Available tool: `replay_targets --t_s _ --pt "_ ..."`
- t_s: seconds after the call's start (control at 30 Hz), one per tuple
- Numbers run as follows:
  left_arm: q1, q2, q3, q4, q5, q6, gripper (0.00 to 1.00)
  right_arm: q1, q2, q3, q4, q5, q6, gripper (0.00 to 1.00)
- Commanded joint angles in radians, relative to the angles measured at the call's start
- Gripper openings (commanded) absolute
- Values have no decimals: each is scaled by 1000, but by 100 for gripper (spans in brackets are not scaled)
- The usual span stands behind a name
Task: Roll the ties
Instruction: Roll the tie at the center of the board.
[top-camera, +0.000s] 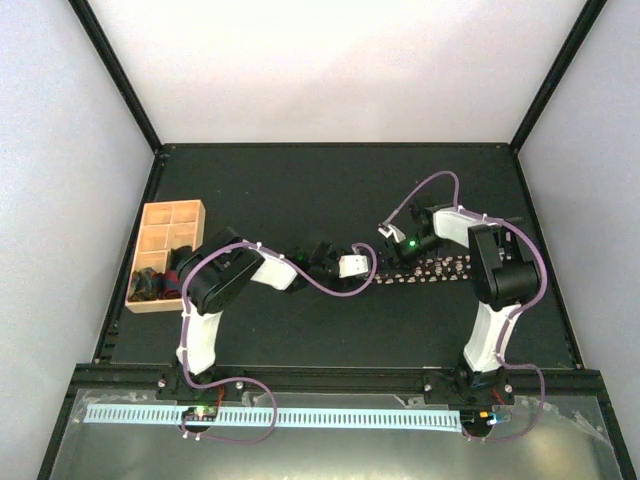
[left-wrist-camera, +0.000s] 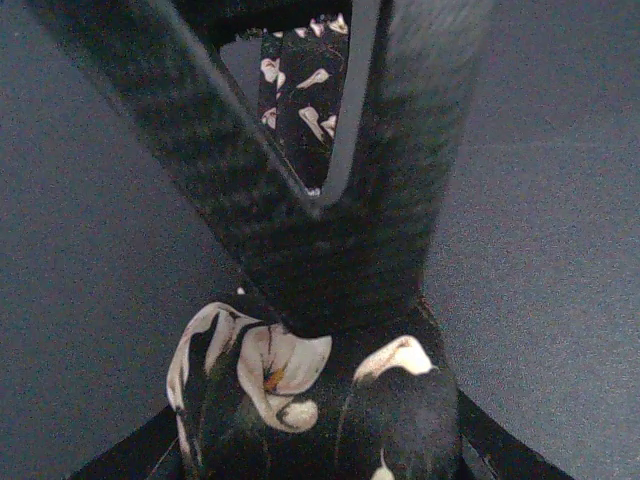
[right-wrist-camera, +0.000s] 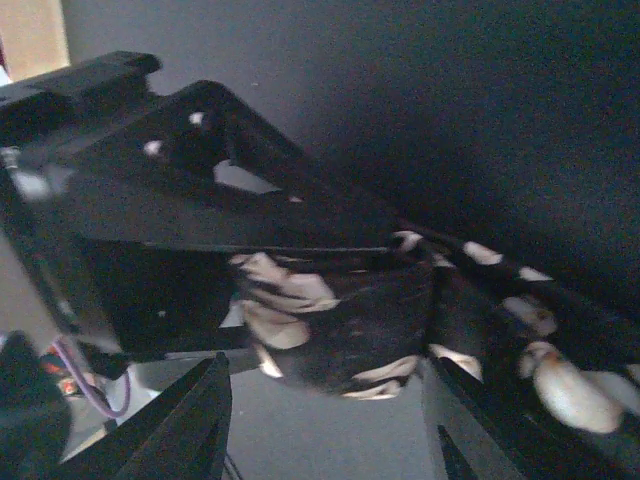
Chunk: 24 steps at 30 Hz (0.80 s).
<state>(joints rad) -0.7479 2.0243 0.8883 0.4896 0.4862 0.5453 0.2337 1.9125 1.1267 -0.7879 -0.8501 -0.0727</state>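
A dark tie with pale flower speckles lies stretched left to right on the black table, right of centre. My left gripper is shut on the tie's rolled left end. In the left wrist view the roll fills the jaws, and the flat tie runs away beyond it. My right gripper is open just behind the roll. In the right wrist view its fingertips stand wide apart in front of the roll. The rest of the tie trails off to the right.
A tan wooden compartment tray sits at the left of the table, with dark rolled fabric in its near compartments. Purple cables loop along both arms. Black frame posts and white walls bound the table.
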Motion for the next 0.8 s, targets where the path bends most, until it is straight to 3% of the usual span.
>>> replay_targets --t_s 0.0,0.07,0.2,0.27,0.3,0.37,0.47,0.5,0.63,0.77 --pt "-1 32 -18 -222 -91 71 42 17 -51 -20 62 -65 54 54" --pt "-2 35 -14 -230 -90 76 43 35 -16 7 61 -55 51 49" --pt "-2 36 -6 -242 -88 80 43 42 39 36 29 -7 30 23" --pt "-2 36 -6 -244 -88 79 43 41 46 38 -7 21 -2 22" --pt "-3 37 -5 -243 -87 78 44 42 49 36 -24 31 -16 29" --pt "-4 39 -7 -246 -84 75 44 42 47 27 -34 51 -31 32" --pt "-4 38 -9 -244 -86 70 44 42 42 13 -6 62 -17 7" --pt "-4 37 -10 -240 -87 69 44 42 40 13 3 74 -6 2" --pt "-4 31 -4 -228 -90 47 47 36 48 23 -3 110 -9 2" --pt "10 -11 -16 -167 -54 -18 69 15 60 22 -11 149 -12 2"
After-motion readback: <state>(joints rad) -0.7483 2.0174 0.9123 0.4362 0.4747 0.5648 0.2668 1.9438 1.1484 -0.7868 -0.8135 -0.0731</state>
